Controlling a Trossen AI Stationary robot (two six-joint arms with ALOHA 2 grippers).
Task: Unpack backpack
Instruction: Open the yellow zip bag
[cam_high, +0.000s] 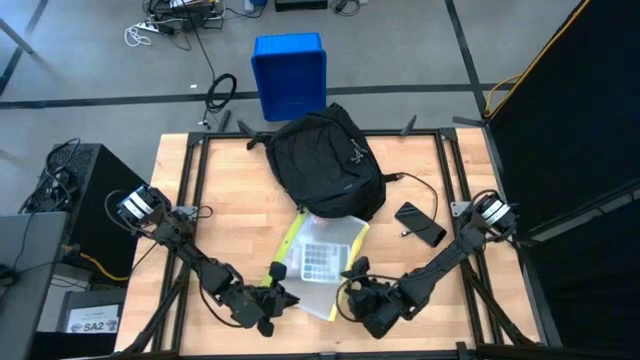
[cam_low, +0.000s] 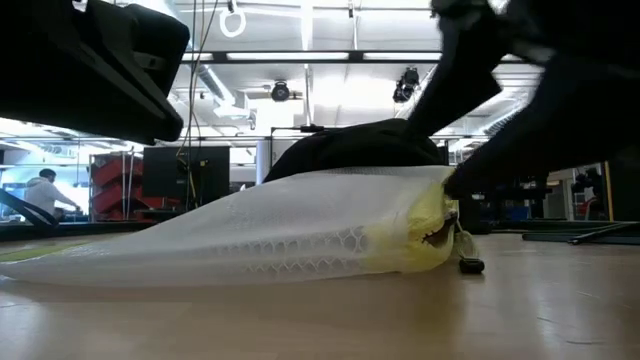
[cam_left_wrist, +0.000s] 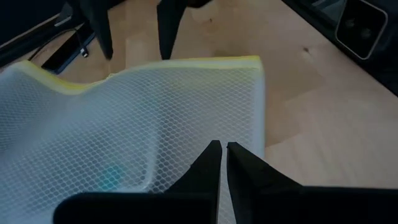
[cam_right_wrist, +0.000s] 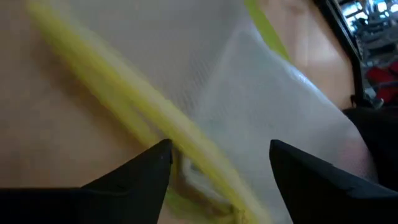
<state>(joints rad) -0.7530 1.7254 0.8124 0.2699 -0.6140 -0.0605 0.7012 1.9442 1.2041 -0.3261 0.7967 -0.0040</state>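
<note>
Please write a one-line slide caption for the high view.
Both grippers, left gripper and right gripper, flank a mesh pouch lying before the backpack.

You are seeing strong ceiling lights glaring behind the dark backpack, leaving both arms as silhouettes. Beyond the right gripper's fingertips the mesh pouch is smearing into blur; just ahead of the left gripper's fingertips it is showing sharp.

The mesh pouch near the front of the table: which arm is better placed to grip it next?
Probably the right. The right gripper is open, its fingers astride the mesh pouch's yellow edge. The left gripper is shut over the mesh and must open first.
</note>
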